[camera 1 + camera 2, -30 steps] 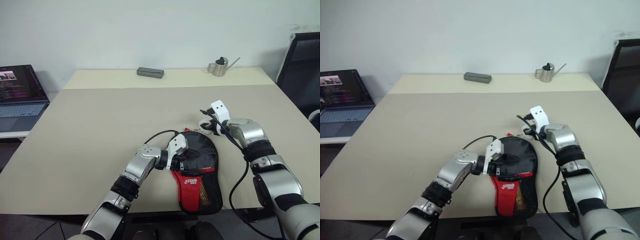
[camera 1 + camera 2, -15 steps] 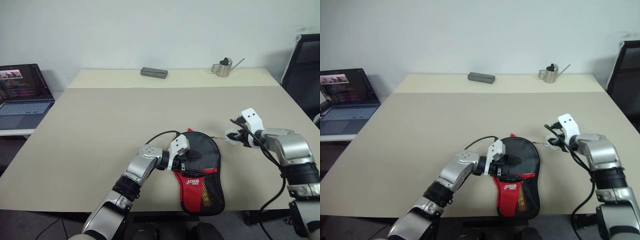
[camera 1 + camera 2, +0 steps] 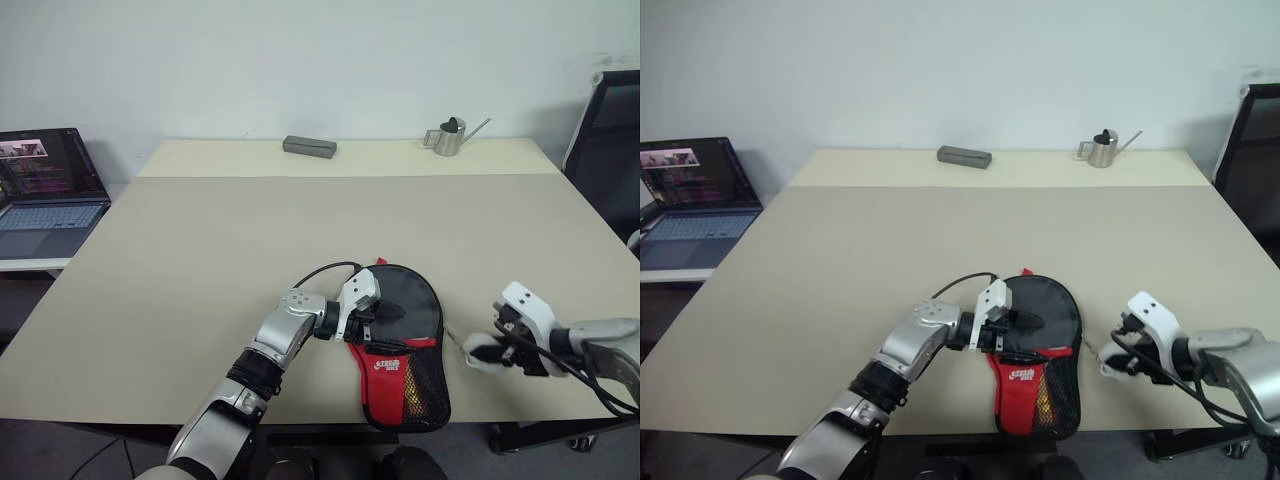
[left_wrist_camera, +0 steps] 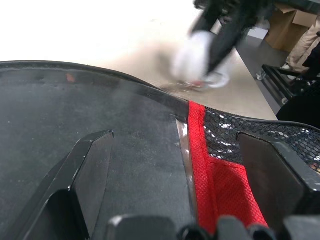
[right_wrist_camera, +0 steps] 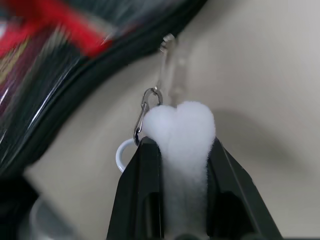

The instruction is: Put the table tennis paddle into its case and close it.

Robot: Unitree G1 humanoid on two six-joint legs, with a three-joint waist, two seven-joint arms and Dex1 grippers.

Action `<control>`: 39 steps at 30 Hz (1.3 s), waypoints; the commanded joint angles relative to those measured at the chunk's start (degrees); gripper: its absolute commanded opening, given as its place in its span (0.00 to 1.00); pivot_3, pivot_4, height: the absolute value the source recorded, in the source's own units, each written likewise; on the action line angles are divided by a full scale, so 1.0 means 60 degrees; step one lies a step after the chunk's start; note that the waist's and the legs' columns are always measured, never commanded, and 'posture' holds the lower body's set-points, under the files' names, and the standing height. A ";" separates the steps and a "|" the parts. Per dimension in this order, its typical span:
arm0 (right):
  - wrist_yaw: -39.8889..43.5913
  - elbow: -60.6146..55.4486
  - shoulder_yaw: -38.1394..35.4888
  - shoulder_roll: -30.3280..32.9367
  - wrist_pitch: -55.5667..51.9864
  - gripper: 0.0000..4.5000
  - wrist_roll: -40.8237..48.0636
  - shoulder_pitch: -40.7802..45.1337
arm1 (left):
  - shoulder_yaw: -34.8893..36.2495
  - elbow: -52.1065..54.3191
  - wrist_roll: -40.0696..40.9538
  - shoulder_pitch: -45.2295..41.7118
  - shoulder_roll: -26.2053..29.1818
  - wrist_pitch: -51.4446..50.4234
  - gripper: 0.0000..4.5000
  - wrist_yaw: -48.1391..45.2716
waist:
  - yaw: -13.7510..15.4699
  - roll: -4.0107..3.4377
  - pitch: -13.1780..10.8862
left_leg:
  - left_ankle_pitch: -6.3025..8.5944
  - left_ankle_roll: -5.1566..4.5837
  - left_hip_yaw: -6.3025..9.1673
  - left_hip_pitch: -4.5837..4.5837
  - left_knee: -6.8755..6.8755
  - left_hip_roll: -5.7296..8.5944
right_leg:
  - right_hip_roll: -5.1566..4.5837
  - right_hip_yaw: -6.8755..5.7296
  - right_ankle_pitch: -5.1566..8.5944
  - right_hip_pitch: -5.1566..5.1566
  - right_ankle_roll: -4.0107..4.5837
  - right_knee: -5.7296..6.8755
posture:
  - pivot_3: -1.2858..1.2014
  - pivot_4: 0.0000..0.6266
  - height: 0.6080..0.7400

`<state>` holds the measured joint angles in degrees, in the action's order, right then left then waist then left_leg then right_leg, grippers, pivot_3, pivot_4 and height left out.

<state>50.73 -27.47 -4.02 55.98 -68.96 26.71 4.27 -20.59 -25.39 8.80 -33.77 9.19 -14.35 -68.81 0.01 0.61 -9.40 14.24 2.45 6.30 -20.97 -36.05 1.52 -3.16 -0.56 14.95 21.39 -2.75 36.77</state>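
- The beige surface (image 3: 200, 250) carried everything, with a seam across it towards the far end; most of it lay bare.
- A black chair (image 3: 605, 130) stood off the far right corner, and an open laptop (image 3: 45, 190) sat on a lower stand off the left edge.
- The case (image 3: 405, 345) lay flat near the front edge, its round black part towards the far side and its red panel and mesh pocket pointing at the front edge; the table tennis paddle could not be seen apart from it.
- The left claw (image 3: 385, 312) reached in from the left over the round black part, its fingers (image 4: 92, 170) spread wide and lying low against the fabric, one on the black face and the other by the red panel.
- The right claw (image 3: 1118, 362) was just right of the case, low over the surface, its fingers narrowed on a soft white tuft (image 5: 182, 132).
- A small metal clip (image 5: 145, 112) joined that tuft to the zipper edge of the case, and a white ring hung beside it.
- A small metal watering can (image 3: 445, 135) stood at the far right end, well apart from the case.
- A grey oblong block (image 3: 309, 147) lay at the far middle, also well away.
- Nothing lay between the claws and the case.
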 commanded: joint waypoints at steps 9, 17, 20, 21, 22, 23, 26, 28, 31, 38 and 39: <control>0.2098 -0.1793 -0.1728 0.1751 0.1154 0.12 0.1452 -0.3079 | -0.0589 -0.1014 -0.0525 0.0372 0.0040 -0.0188 0.95 -0.0086 | 0.0257 0.0022 0.0000 | 0.0058 -0.0011 0.0005 -0.0006 -0.0004 0.0008 | -0.0011 -0.0005 0.0066 -0.0011 -0.0039 -0.0007 | 0.52 0.24 1.00; 0.2489 -0.2585 -0.1803 0.2107 0.2259 0.12 0.1290 -0.4862 | -0.0629 -0.1122 -0.0543 0.0284 -0.0012 -0.0095 0.95 -0.0079 | 0.0240 0.0048 0.0016 | 0.0109 -0.0021 -0.0005 0.0012 -0.0018 0.0021 | -0.0034 -0.0002 0.0104 -0.0036 -0.0055 -0.0010 | 0.52 0.24 1.00; 0.2536 -0.3045 -0.1742 0.2135 0.2504 0.12 0.1311 -0.5414 | -0.0628 -0.1165 -0.0535 0.0241 -0.0029 -0.0073 0.95 -0.0068 | 0.0237 0.0052 0.0019 | 0.0110 -0.0021 -0.0005 0.0020 -0.0019 0.0017 | -0.0031 -0.0006 0.0109 -0.0043 -0.0048 -0.0005 | 0.52 0.24 1.00; 0.2522 -0.3169 -0.1716 0.2119 0.2572 0.12 0.1341 -0.5525 | -0.0624 -0.1185 -0.0532 0.0224 -0.0036 -0.0066 0.95 -0.0061 | 0.0236 0.0053 0.0020 | 0.0110 -0.0020 -0.0006 0.0020 -0.0019 0.0014 | -0.0031 -0.0005 0.0111 -0.0044 -0.0046 -0.0005 | 0.52 0.24 1.00; 0.2500 -0.3261 -0.1704 0.2106 0.2620 0.12 0.1368 -0.5602 | -0.0621 -0.1184 -0.0528 0.0221 -0.0033 -0.0065 0.95 -0.0061 | 0.0237 0.0054 0.0022 | 0.0110 -0.0020 -0.0006 0.0021 -0.0018 0.0011 | -0.0030 -0.0005 0.0111 -0.0044 -0.0045 -0.0006 | 0.52 0.24 1.00; 0.2476 -0.3385 -0.1660 0.2069 0.2648 0.12 0.1453 -0.5619 | -0.0621 -0.1190 -0.0534 0.0217 -0.0031 -0.0054 0.95 -0.0054 | 0.0238 0.0055 0.0022 | 0.0110 -0.0019 -0.0006 0.0020 -0.0018 0.0009 | -0.0031 -0.0004 0.0112 -0.0045 -0.0045 -0.0007 | 0.52 0.24 1.00; 0.2336 -0.3603 -0.1549 0.1979 0.2637 0.12 0.1641 -0.5579 | -0.0623 -0.1192 -0.0542 0.0215 -0.0031 -0.0051 0.95 -0.0046 | 0.0239 0.0061 0.0025 | 0.0111 -0.0018 -0.0004 0.0018 -0.0018 0.0009 | -0.0033 -0.0004 0.0112 -0.0045 -0.0046 -0.0011 | 0.52 0.24 1.00; 0.2175 -0.3580 -0.1415 0.1916 0.2695 0.12 0.1584 -0.5414 | -0.0627 -0.1194 -0.0548 0.0217 -0.0034 -0.0046 0.95 -0.0041 | 0.0239 0.0063 0.0026 | 0.0112 -0.0017 -0.0003 0.0018 -0.0019 0.0009 | -0.0033 -0.0005 0.0112 -0.0045 -0.0046 -0.0010 | 0.52 0.24 1.00; 0.1901 -0.3417 -0.1196 0.1833 0.2789 0.12 0.1443 -0.5082 | -0.0635 -0.1195 -0.0549 0.0217 -0.0040 -0.0043 0.95 -0.0041 | 0.0239 0.0069 0.0030 | 0.0112 -0.0017 -0.0003 0.0020 -0.0017 0.0008 | -0.0032 -0.0006 0.0112 -0.0045 -0.0045 -0.0010 | 0.52 0.24 1.00; 0.2300 -0.3041 -0.1498 0.2032 0.2952 0.56 0.1615 -0.4899 | -0.0648 -0.1182 -0.0560 0.0214 -0.0036 -0.0030 0.95 -0.0028 | 0.0235 0.0072 0.0032 | 0.0112 -0.0017 -0.0003 0.0020 -0.0018 0.0003 | -0.0032 -0.0006 0.0113 -0.0045 -0.0044 -0.0009 | 0.52 0.24 1.00; 0.2367 -0.2950 -0.1645 0.1973 0.2922 0.64 0.1789 -0.4785 | -0.0649 -0.1188 -0.0562 0.0211 -0.0037 -0.0023 0.95 -0.0029 | 0.0235 0.0073 0.0032 | 0.0112 -0.0017 -0.0004 0.0020 -0.0018 0.0003 | -0.0032 -0.0005 0.0113 -0.0045 -0.0044 -0.0008 | 0.52 0.24 1.00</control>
<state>63.24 -44.87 -11.98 67.51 -52.26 35.88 -24.96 -22.06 -27.39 8.74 -35.03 8.05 -12.48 -70.01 1.42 1.05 -9.21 14.91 2.35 6.27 -20.85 -36.15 1.54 -3.35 -0.59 15.62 21.12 -3.01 36.73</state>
